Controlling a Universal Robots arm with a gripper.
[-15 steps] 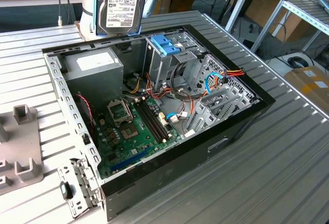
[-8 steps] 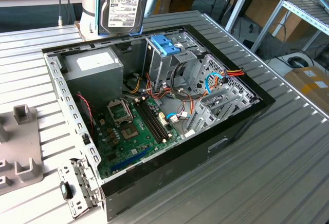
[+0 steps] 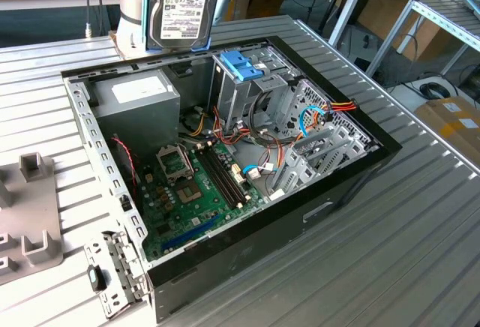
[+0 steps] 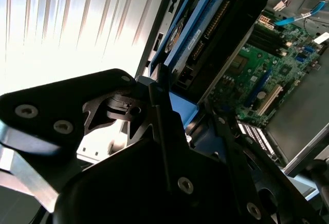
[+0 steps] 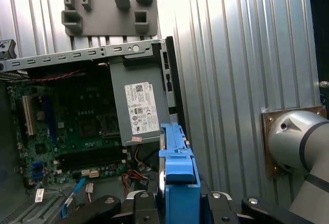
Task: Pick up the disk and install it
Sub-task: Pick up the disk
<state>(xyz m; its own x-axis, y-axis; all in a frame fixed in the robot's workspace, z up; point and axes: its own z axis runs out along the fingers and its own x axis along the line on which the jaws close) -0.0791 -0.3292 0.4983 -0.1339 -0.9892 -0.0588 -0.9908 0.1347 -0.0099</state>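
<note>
The disk (image 3: 182, 10) hangs upright above the back edge of the open computer case (image 3: 352, 184), its white label facing the exterior view. Blue plastic frames its edges. In the first wrist view the disk (image 5: 179, 172) shows edge-on as a blue strip, with my gripper (image 5: 180, 206) shut on it from both sides, above the case wall beside the grey power supply. In the second wrist view the disk (image 4: 205, 39) is tilted over the motherboard, and my gripper (image 4: 186, 115) clamps its near end between black fingers (image 4: 157, 106).
Inside the case are a grey power supply box (image 3: 135, 98), a blue latch on a silver drive cage (image 3: 241, 64), the green motherboard (image 3: 195, 184) and loose cables (image 3: 330, 109). A grey fixture (image 3: 30, 214) lies at the exterior view's left. The arm's base (image 5: 293, 142) is bolted to the ribbed table (image 3: 420, 252).
</note>
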